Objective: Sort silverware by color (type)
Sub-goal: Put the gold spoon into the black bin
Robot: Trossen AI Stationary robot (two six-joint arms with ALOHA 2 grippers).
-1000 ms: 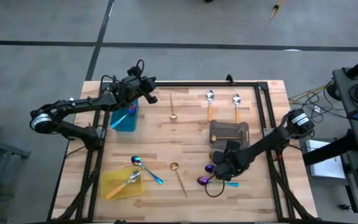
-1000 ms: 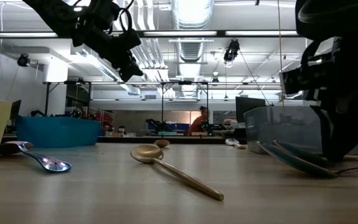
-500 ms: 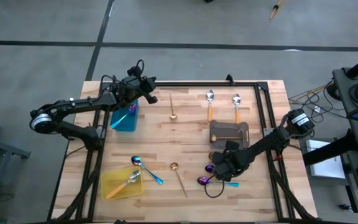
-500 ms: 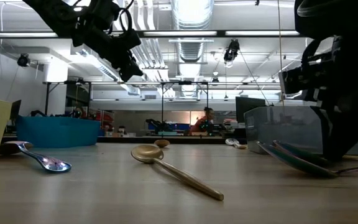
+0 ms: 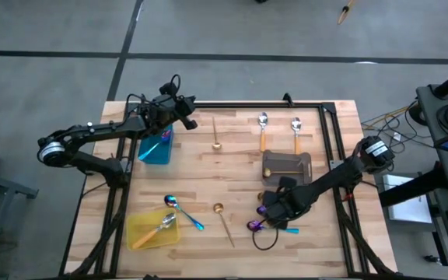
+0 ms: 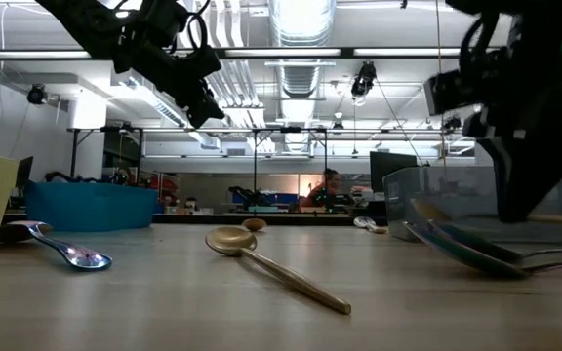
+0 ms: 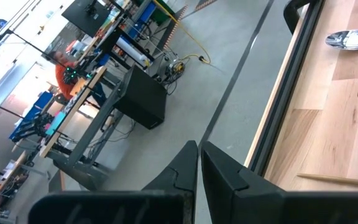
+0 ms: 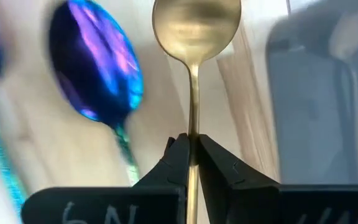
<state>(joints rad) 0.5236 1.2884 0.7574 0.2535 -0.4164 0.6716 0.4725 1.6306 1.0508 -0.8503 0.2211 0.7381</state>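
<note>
My right gripper (image 5: 274,208) is at the near right of the table, shut on a thin gold spoon (image 8: 195,37). Iridescent blue-purple spoons (image 5: 255,225) lie beside it, one close by in the right wrist view (image 8: 98,74). My left gripper (image 5: 187,118) hangs shut and empty above the far left, by the teal tray (image 5: 155,148). Two orange-handled silver spoons (image 5: 262,131) (image 5: 295,134) and a gold one (image 5: 216,134) lie at the far side. Another gold spoon (image 5: 224,222) and a blue-purple one (image 5: 183,211) lie near the front. The yellow tray (image 5: 142,237) holds a spoon. My right gripper pinches the gold spoon's thin handle (image 8: 193,134) between its two fingertips, a short way behind the bowl. The fingers come from above, slanting toward the table's left. The spoon sits about level, bowl toward the table's left; in the low view its handle (image 6: 554,219) shows above the tabletop.
A grey tray (image 5: 286,165) stands just beyond my right gripper. A black frame rail (image 5: 255,103) runs along the table's far and right sides. A dark cable loop (image 5: 267,237) hangs from my right gripper's wrist. Bare wood shows in the table's middle (image 5: 208,175).
My right gripper has risen a little and shifted toward the table's left and near edge, carrying the gold spoon with it.
</note>
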